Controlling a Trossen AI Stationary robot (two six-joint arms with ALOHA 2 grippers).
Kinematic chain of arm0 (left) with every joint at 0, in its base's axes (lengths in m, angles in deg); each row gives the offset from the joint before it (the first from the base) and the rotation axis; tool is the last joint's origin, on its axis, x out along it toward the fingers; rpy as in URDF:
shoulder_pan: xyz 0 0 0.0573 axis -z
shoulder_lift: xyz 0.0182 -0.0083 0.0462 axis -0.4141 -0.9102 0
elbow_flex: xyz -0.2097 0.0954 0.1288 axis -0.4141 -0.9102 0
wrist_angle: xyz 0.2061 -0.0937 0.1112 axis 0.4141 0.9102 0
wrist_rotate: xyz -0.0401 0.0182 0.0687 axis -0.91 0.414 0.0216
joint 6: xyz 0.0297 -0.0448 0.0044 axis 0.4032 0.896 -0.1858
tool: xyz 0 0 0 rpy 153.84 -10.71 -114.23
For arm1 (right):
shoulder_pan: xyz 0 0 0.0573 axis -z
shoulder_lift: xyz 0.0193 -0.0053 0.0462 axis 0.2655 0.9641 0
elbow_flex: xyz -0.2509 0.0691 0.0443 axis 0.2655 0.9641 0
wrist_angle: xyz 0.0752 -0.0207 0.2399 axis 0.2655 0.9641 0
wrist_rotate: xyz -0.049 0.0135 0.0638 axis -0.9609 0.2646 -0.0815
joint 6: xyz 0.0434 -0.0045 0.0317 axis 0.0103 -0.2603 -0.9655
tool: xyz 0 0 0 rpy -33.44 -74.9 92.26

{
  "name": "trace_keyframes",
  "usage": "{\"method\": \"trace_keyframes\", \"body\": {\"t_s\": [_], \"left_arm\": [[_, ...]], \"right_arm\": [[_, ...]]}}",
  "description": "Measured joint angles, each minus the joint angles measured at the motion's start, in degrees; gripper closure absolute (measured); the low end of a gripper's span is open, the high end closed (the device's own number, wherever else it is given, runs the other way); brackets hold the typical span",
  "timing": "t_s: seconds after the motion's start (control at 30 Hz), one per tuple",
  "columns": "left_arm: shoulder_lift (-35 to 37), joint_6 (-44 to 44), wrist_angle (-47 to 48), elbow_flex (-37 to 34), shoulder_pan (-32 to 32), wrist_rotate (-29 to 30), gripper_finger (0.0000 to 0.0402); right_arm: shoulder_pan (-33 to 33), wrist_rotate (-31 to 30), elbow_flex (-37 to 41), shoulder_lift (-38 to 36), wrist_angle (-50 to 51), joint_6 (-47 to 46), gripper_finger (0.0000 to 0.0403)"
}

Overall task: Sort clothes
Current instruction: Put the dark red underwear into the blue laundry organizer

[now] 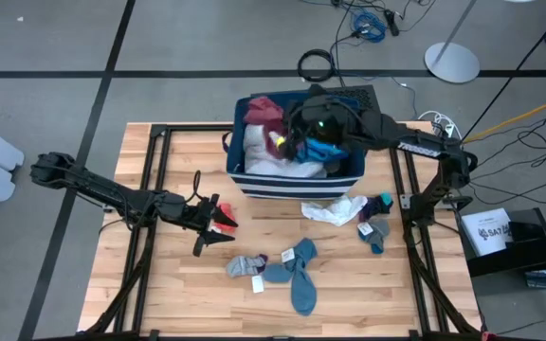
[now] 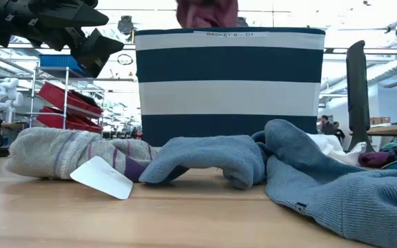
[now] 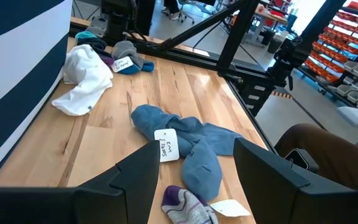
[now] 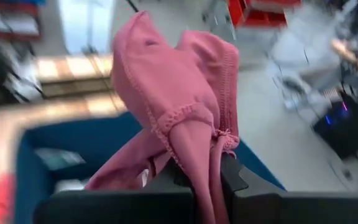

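hanging over the striped bin (image 1: 297, 180), the right tool (image 4: 197, 180) is clamped on a maroon piece (image 4: 179, 93) that bunches up at its ten o'clock. the left tool (image 1: 218, 223) hovers with its fingers apart, and the blue socks (image 1: 297, 270) lie on the surface (image 1: 178, 294) at its four o'clock, near the grey sock (image 1: 243, 266). a white garment (image 1: 335, 210) lies at the bin's six o'clock.

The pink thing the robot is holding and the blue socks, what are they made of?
The pink garment looks like thin, soft knit fabric, matte, with a stitched scalloped edge; it folds limply in the right gripper. The blue socks look like thicker, fuzzy knit, probably cotton or wool: dull, ribbed, slumped flat on the table.
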Motion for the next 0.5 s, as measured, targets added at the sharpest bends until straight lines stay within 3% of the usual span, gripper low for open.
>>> {"method": "trace_keyframes", "body": {"t_s": [0.17,0.3,0.5], "left_arm": [[0.0,-0.18,0.0,0.0,0.0,0.0,0.0187],[0.0,-0.48,0.0,0.0,0.0,0.0,0.0187],[0.02,-0.48,0.0,0.0,0.0,0.0,0.0187]], "right_arm": [[3.99,0.57,0.0,0.02,11.7,-3.23,0.0399],[7.1,5.56,0.0,0.02,19.51,-6.54,0.0399],[10.66,8.98,0.13,0.63,25.02,-7.48,0.0399]]}}
